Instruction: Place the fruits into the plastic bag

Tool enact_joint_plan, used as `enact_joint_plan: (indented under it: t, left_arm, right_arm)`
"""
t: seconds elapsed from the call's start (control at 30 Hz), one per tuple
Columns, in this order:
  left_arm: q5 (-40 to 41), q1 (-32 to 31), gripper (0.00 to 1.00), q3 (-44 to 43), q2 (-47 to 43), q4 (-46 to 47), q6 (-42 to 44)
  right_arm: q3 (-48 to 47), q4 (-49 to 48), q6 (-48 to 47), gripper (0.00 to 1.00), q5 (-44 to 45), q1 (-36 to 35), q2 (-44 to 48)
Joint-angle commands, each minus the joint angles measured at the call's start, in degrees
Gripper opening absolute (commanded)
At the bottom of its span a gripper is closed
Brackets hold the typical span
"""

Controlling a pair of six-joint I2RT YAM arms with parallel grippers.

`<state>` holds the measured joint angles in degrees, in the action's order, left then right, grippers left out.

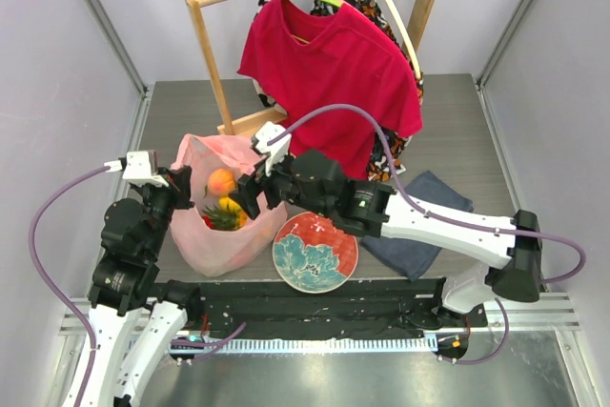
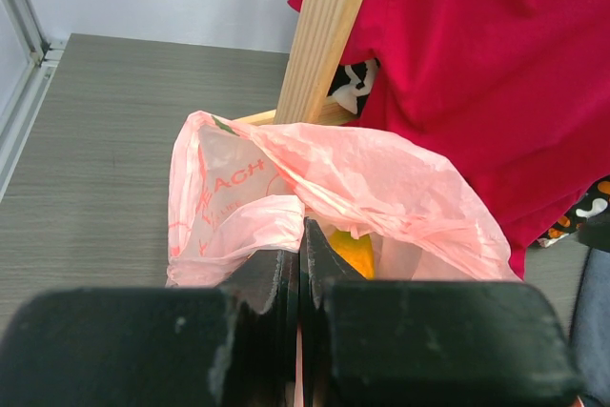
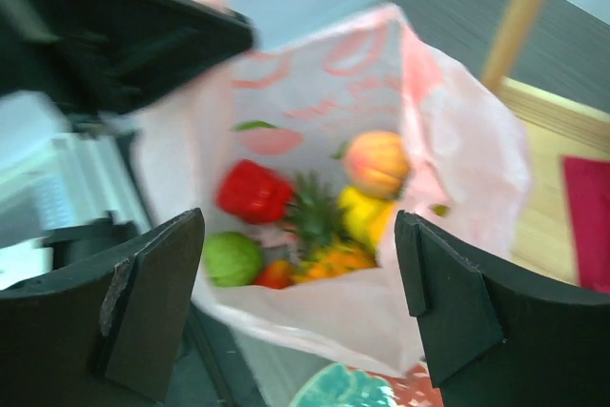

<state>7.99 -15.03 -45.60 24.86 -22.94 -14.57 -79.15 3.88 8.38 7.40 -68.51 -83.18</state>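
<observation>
Left gripper [image 2: 300,259] pinches the bag [image 2: 381,173] rim; right gripper [image 3: 297,254] gapes wide over the fruits [image 3: 376,164] inside, by the table's [image 1: 448,111] left edge.

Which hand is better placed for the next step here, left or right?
Right. The right hand is open and empty over the plastic bag; the left hand is shut on its rim, holding it open.

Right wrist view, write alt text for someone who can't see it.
The open right gripper hangs over the mouth of the pink plastic bag, which holds a peach, red pepper, pineapple, yellow fruit and green fruit. The edge of a patterned plate shows at the bottom.
</observation>
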Motion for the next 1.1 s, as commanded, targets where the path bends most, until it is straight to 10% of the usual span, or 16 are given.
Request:
enact_joint_plan:
  t: [0.0,0.4,0.67,1.07]
  left_arm:
    - [1.15,0.08,0.0,0.08,0.45,2.81,0.15]
    - [2.47,0.0,0.0,0.08,1.06,2.64,0.42]
    - [8.61,0.0,0.0,-2.11,3.61,4.4,2.61]
    - [19.96,0.0,0.0,-22.77,11.78,7.12,9.73]
  right_arm:
    - [-2.67,4.19,-6.0,0.89,14.46,0.04,-5.14]
    - [-11.19,9.74,-13.12,0.89,28.28,0.83,-17.1]
    - [-22.17,15.79,-14.36,0.01,28.82,1.1,-17.46]
    - [-33.96,14.32,-11.38,0.01,17.47,1.19,-10.95]
